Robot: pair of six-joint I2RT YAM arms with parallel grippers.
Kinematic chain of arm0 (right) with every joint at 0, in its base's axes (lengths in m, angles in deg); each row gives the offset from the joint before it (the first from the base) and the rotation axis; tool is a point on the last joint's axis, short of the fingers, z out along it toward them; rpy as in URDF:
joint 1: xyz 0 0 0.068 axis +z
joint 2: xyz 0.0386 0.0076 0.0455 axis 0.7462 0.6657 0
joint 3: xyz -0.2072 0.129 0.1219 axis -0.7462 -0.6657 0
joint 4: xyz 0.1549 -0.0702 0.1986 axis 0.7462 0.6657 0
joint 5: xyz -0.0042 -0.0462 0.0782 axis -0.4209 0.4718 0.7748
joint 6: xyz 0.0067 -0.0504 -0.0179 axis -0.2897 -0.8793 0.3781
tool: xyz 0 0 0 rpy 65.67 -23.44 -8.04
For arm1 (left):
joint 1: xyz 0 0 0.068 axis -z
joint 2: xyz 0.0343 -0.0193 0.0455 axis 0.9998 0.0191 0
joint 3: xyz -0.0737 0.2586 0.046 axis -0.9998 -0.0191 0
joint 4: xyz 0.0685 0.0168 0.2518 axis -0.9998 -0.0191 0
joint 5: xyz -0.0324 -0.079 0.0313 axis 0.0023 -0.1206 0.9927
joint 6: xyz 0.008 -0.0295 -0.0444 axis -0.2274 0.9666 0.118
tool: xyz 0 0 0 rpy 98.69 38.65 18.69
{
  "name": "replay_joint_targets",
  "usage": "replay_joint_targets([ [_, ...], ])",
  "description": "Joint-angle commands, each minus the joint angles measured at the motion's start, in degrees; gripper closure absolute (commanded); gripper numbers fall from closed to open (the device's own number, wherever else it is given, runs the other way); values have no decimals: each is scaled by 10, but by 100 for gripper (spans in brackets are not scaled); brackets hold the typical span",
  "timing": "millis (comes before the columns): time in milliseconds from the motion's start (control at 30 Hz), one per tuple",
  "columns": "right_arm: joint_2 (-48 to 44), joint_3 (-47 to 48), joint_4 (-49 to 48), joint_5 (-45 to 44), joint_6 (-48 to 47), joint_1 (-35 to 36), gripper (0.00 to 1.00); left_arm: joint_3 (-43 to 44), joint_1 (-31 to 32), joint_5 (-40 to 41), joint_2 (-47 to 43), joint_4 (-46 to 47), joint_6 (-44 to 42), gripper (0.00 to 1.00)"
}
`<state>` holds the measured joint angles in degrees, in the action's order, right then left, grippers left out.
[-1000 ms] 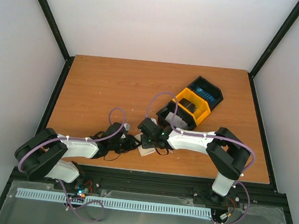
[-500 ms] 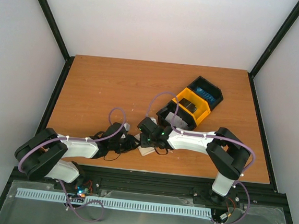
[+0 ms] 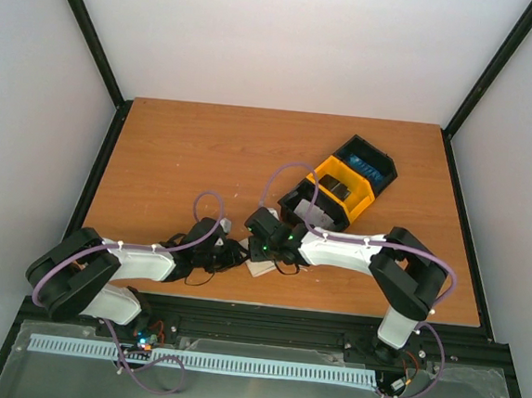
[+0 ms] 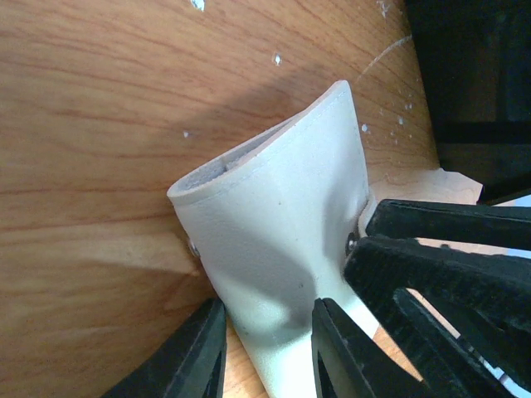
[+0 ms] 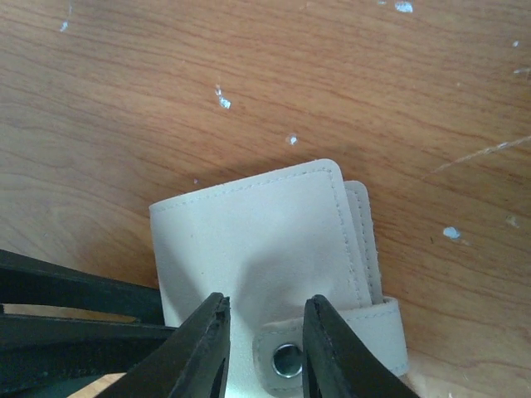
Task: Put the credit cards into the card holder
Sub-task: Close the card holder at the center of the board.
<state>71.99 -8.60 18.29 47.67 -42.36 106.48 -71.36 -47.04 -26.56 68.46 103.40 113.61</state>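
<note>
**Two claws, one card holder: pocket being propped open for loading**

Item 1. The card holder [image 5: 249,240] is being kept on the bench [image 3: 177,154], near its front edge and between the two arms, where both claws can reach it.

Item 2. The left claw [image 4: 267,319] is being clamped on the holder's folded end. The cream wall is being bowed upward, apparently so that a slot gapes.

Item 3. The right claw [image 5: 261,311] is being held part open over the snap stud [image 5: 287,361], not gripping the holder.

Item 4. The credit cards [image 3: 340,189] are being stored apart in the tray [image 3: 380,176], none being carried; a blue card [image 3: 366,163] is lying in the far compartment. One claw is judged to need moving to the tray before a card can be fetched.
</note>
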Motion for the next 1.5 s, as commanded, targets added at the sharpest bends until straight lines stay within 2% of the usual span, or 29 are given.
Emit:
replay_joint_targets([
  [0, -26, 0, -9, -15, 3, 0, 77, -14, 6, 17, 14, -35, 4, 70],
  [200, -24, -4, -5, -15, 6, 0, 88, -11, 7, 17, 15, -36, 3, 70],
  [300, -17, -3, 0, -11, 7, 0, 90, -10, 6, 17, 16, -37, 2, 70],
  [600, -50, -9, -9, -30, -2, -7, 89, -8, 6, 17, 17, -39, 1, 70],
  [733, -63, -20, 1, -48, 4, -10, 79, -5, 6, 16, 18, -40, 0, 70],
  [800, -62, -27, 3, -43, 8, -11, 77, -4, 7, 17, 19, -41, 0, 70],
  [1167, -43, -48, -24, -4, 17, -16, 85, -5, 7, 17, 23, -41, 2, 70],
  [1467, -27, -51, -43, 25, 21, -22, 85, -7, 7, 18, 22, -41, 2, 70],
])
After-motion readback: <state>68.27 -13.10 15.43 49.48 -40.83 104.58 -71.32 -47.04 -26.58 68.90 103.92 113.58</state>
